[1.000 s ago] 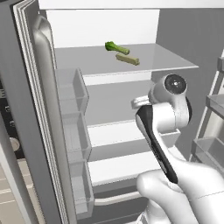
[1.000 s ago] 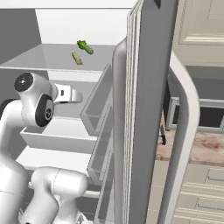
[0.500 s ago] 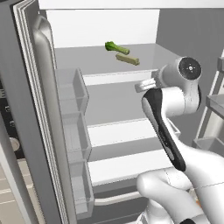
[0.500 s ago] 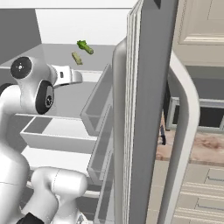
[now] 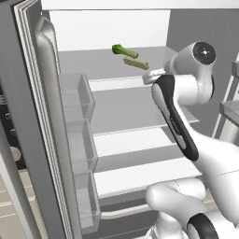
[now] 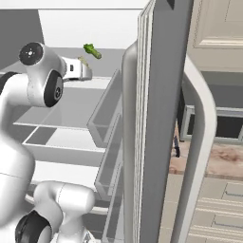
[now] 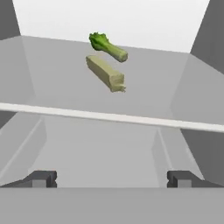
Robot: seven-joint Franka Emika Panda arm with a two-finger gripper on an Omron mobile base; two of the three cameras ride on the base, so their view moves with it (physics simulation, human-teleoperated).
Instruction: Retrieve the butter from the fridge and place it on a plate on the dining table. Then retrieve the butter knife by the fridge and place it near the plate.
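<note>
— Where's the butter [image 7: 105, 72]?

— On the fridge [image 5: 140, 102] upper shelf, near the middle, just beside the green vegetable [image 7: 107, 46] (not that one).

— And your claw [image 7: 112, 178]?

— Spread wide, empty, near the shelf edge. I should straddle the stick's narrow width and close squarely.

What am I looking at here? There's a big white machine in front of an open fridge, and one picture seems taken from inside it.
The white machine is a robot arm reaching into an open fridge. Two pictures come from cameras behind it, to its left and right. The third comes from a camera on its hand, looking along the gripper, whose two dark tips stand wide apart, holding nothing. On the upper shelf lie a pale stick of butter and, just behind it, a green leafy vegetable. A small dark butter knife rests on the counter beside the fridge.
</note>
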